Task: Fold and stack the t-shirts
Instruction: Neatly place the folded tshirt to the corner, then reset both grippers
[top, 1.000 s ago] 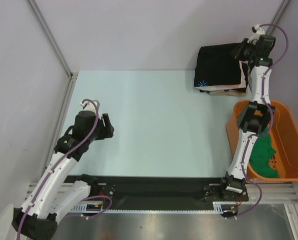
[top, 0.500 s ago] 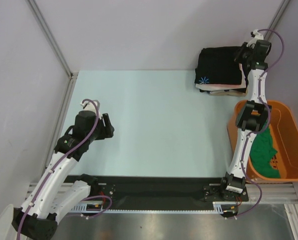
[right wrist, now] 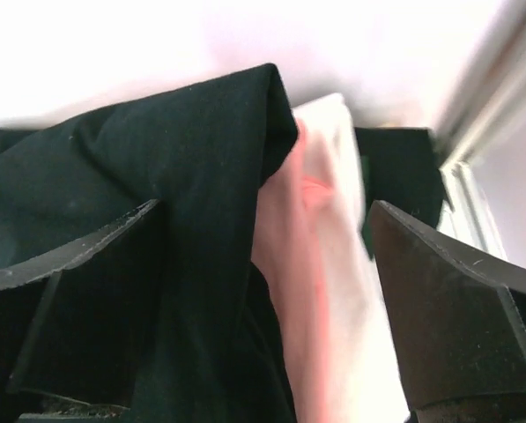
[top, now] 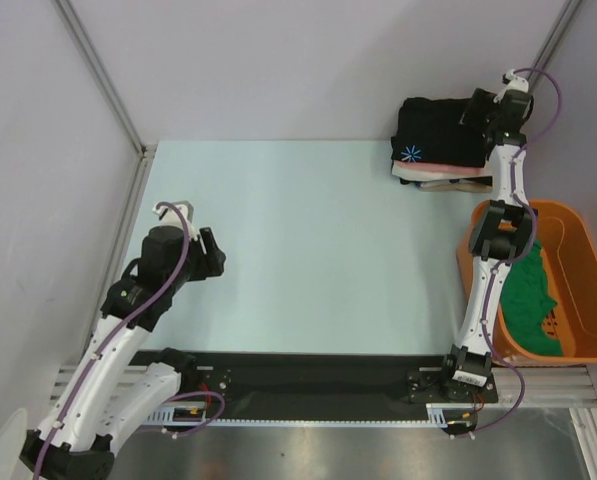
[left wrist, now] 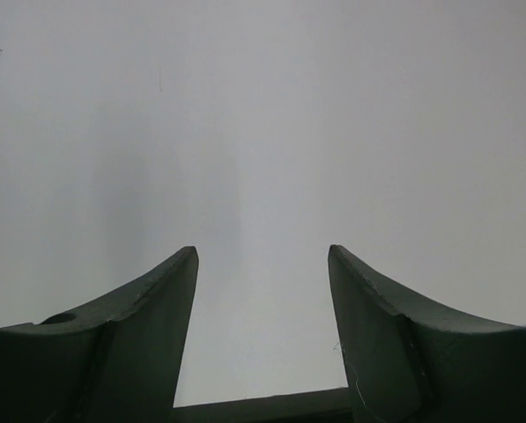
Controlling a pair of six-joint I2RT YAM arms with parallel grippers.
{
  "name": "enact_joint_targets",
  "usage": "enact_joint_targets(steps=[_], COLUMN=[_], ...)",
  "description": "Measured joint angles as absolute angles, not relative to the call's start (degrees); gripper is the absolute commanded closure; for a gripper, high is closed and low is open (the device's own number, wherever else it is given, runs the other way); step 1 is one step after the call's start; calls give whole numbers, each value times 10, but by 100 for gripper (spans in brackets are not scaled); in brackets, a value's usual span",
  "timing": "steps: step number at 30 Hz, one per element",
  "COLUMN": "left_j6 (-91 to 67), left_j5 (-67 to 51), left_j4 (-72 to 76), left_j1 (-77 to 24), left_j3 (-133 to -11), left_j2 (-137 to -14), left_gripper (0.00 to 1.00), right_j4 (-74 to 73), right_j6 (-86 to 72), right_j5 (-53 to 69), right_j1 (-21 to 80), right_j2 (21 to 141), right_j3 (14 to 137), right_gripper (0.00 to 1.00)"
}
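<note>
T-shirts sit piled at the far right corner of the table (top: 298, 230), and your right gripper (right wrist: 263, 216) is at that pile. Its jaws are spread wide and clamp nothing. They straddle the folded edge of the black t-shirt (right wrist: 157, 176), with the salmon-pink t-shirt (right wrist: 289, 238) and white t-shirt (right wrist: 337, 167) just beside it in the gap. You can't tell from the wrist view whether a finger touches cloth.

From the top view, the right gripper (top: 481, 107) is over the right end of the black t-shirt (top: 438, 128), which lies on top. Pink, white and tan t-shirt (top: 468, 185) edges show under its near side. The only marking is a blue-white starburst mark (top: 410, 154) at the black shirt's near left corner, too small to read any lettering.

The green t-shirt (top: 523, 290) lies in the orange tub (top: 578, 215), on the near side of the pile.

Your left gripper (left wrist: 262, 250) is partly open and empty over bare table, well apart from all the shirts.
</note>
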State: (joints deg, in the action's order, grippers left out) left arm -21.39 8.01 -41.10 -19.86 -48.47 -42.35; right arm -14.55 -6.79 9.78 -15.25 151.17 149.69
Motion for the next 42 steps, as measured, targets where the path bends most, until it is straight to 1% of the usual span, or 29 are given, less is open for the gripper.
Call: enact_joint_targets(steps=[7, 12, 18, 21, 22, 24, 25, 30, 36, 38, 42], left_j6=[-214, -214, -214, -214, -214, -213, -213, -215, -214, -214, -213], left_j5=[80, 80, 80, 80, 80, 80, 81, 89, 88, 87, 81], left_j4=[-411, -411, -411, -411, -411, -411, -411, -413, -412, -413, -412], left_j1=[-199, -199, -199, -199, -199, -199, -199, -199, -199, -199, -199], left_j3=[-485, -485, -485, -485, -484, -484, -484, -484, -484, -485, -485], left_j2=[-407, -398, -389, -385, -383, -381, -379, -367, -359, -361, -358], left_gripper=[33, 32, 31, 28, 20, 11, 0, 0, 0, 0, 0], right_j4=[-154, -160, -170, -168, -160, -154, -151, -133, -77, -81, -103], right_j6=[-91, -97, -133, -156, -166, -184, -190, -213, -213, -208, -209], right_j5=[14, -27, -42, -22, -8, 20, 30, 63, 73, 65, 46], right_j1=[-161, -187, -205, -195, -188, -170, -161, -75, 77, 126, 154], right_j2=[1459, 1361, 1254, 1184, 1159, 1115, 1098, 990, 796, 735, 634], right_j3=[1448, 1395, 1376, 1307, 1275, 1216, 1193, 1031, 757, 697, 625], right_gripper=[0, 0, 0, 0, 0, 0, 0, 0, 0, 0, 0])
